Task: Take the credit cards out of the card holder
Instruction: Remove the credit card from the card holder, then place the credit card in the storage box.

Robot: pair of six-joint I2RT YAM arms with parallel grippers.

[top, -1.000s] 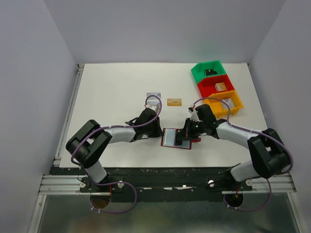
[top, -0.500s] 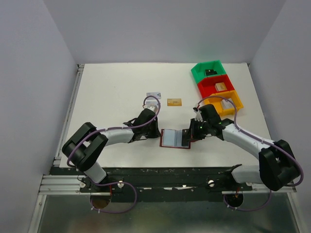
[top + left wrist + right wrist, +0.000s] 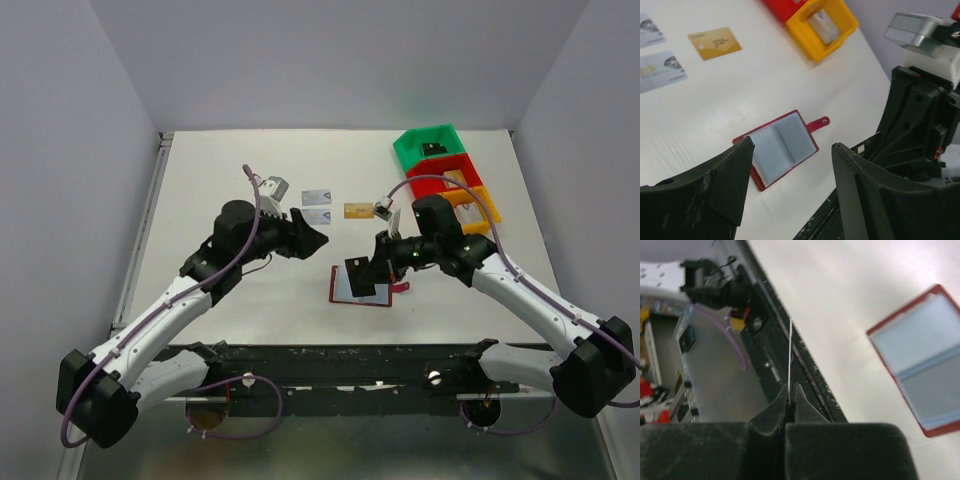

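From above, we see the card holder [image 3: 352, 289] lying open on the desk [image 3: 230, 190] near its front edge, light blue lining up. The right claw [image 3: 370, 268] hangs well above it, pinched shut on a black card [image 3: 357, 276]. The left claw [image 3: 312, 238] hovers to the left of the card holder, apart from it. Two silver cards [image 3: 317, 215] and a gold card [image 3: 358, 210] lie flat farther back. Green, red and orange bins [image 3: 418, 180] stand at the far right.

In the left wrist view, that claw's fingers [image 3: 715, 190] are spread wide with nothing between them, and the open card holder lies below.

In the right wrist view, the black card shows edge-on, a thin line clamped between closed jaws, with the card holder to the right on the desk.
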